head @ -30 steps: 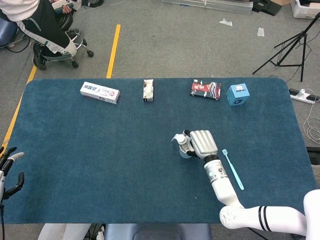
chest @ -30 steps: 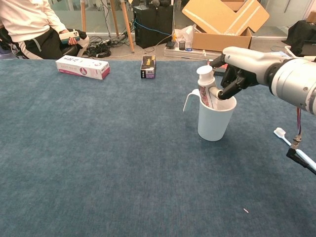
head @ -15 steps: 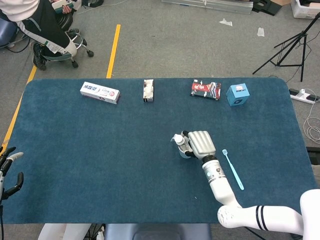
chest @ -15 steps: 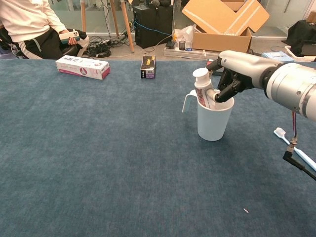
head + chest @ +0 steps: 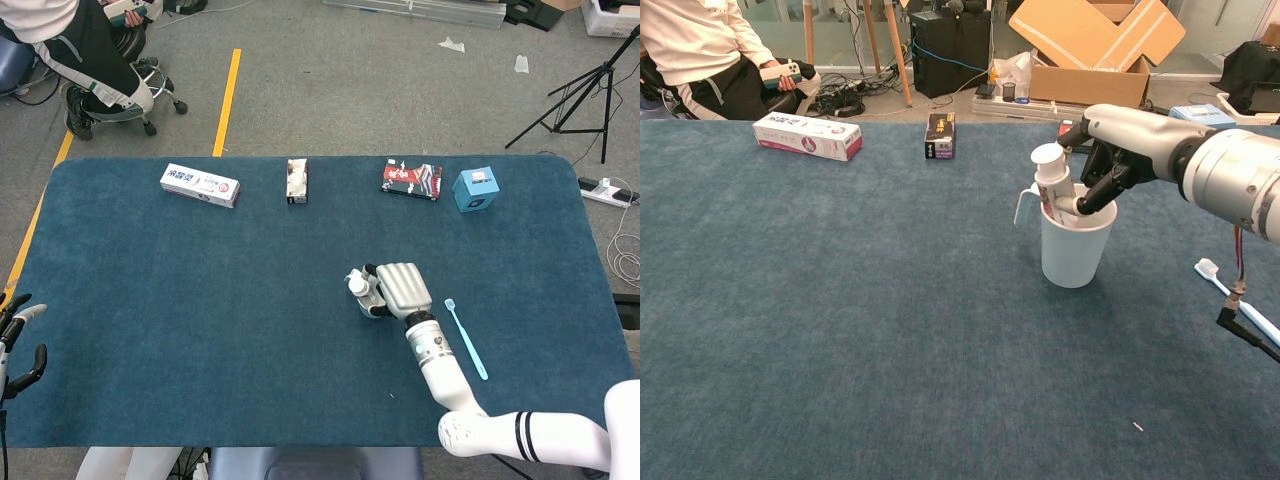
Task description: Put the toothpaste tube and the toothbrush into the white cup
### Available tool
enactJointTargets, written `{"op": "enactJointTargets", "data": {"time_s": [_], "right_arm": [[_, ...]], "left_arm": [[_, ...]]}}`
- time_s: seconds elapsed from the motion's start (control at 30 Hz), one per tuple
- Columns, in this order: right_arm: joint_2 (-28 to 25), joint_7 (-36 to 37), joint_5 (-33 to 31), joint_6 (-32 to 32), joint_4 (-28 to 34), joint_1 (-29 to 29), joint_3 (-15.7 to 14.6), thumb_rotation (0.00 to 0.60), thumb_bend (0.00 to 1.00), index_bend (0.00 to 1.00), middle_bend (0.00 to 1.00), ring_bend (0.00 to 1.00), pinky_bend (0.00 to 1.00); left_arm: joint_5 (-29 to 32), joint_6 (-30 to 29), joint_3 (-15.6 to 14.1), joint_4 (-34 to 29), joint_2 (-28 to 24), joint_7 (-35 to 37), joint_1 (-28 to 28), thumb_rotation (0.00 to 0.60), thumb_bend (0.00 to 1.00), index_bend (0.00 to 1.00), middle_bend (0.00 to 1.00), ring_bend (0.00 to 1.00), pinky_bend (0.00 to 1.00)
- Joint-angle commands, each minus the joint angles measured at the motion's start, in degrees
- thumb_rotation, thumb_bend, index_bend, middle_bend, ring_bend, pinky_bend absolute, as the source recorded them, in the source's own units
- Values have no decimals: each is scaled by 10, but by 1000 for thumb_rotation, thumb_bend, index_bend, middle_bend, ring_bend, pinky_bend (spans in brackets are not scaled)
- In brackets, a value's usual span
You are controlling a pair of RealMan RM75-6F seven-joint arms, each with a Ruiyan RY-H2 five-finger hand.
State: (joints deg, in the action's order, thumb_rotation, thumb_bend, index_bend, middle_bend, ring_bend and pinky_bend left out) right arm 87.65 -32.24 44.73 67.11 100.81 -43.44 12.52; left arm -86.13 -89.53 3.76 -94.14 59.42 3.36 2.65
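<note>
i am gripping the toothpaste tube (image 5: 1051, 186) in my right hand (image 5: 1118, 150), standing it in the cup (image 5: 1075, 245); light, soft-bodied, best held near the stiff cap. toothbrush (image 5: 465, 338) at lower right next.

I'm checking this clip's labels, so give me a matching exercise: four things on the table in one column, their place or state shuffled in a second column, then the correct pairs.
Things:
1. toothpaste tube
2. toothbrush
3. blue cube box
4. right hand

Places or states:
A. lying flat on the cloth, to the right of the white cup
B. standing cap-up inside the cup
C. at the far edge of the table, right end of the row
D. over the cup's rim, fingers on the tube

Pairs: 1-B, 2-A, 3-C, 4-D
</note>
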Motion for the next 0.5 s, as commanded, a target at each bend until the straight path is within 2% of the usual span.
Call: {"op": "enactJointTargets", "data": {"time_s": [0.03,0.5], "right_arm": [[-1,2,2,0,1,1,0,600,217,496,1000,1000,1000],[-16,13,13,4,14,9,3,600,163,424,1000,1000,1000]], "left_arm": [[0,0,0,0,0,0,0,600,497,222,150,19,31],[2,2,0,1,1,-2,0,600,497,221,150,19,31]]}}
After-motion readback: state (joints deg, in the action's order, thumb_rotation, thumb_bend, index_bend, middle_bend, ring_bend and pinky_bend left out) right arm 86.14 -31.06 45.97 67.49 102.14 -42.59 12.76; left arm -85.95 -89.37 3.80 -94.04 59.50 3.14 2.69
